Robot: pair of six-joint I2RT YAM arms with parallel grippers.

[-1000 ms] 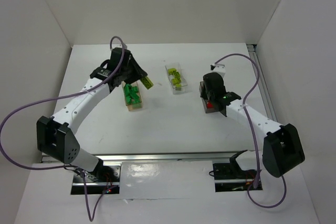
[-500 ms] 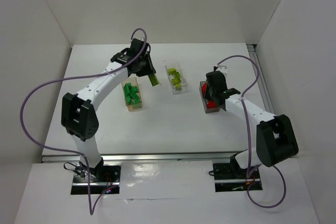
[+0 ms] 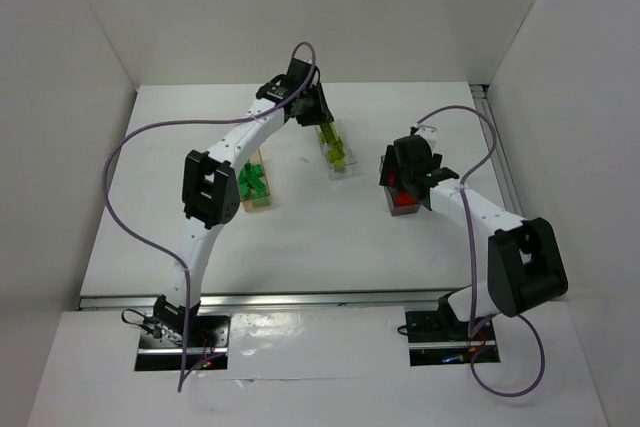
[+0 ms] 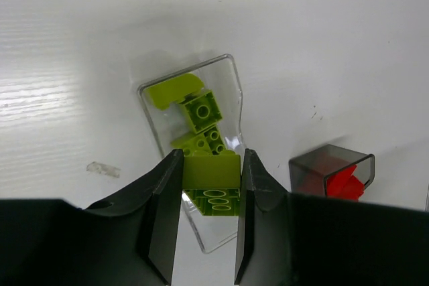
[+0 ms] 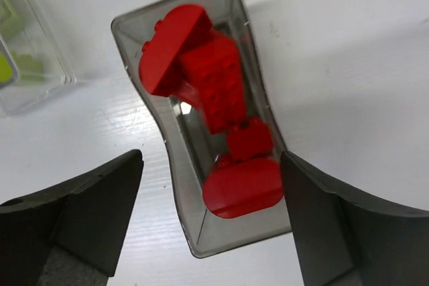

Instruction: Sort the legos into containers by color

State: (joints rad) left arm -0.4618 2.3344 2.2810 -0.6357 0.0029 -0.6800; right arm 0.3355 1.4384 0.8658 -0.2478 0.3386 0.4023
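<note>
Left arm stretched far out across the white table (image 3: pixel 150 237). Left gripper (image 4: pixel 212 177) hangs over the clear tray (image 4: pixel 149 102), fingers (image 4: pixel 164 212) drawn narrow and pinching a held lime brick (image 4: pixel 212 169) by its two side faces. That brick sits over the near half of the tray. The held brick's underside with oval hollows (image 4: pixel 216 200) shows. Farther in, the tray holds loose lime bricks (image 4: pixel 200 108), one curved, the others studded, bunched toward the far end. In the top view the peach tray (image 3: pixel 258 206) lies left of the clear tray and well apart from it, close beside the left arm's elbow link, with dark green bricks (image 3: pixel 250 179) heaped inside. Right gripper (image 5: pixel 211 165) is poised above the smoky grey tray (image 5: pixel 191 149), its fingers (image 5: pixel 87 212) spread wide, one on each side of the tray's near end, gripping nothing; contact with the tray walls cannot be judged. Red bricks (image 5: pixel 214 92) fill the tray lengthwise: a rounded one at the far end, studded ones in the middle, another rounded one at the near end. From the left wrist view this tray stands to the right of the clear one, apart from it. A corner of the clear tray shows at the upper left of the right wrist view.
</note>
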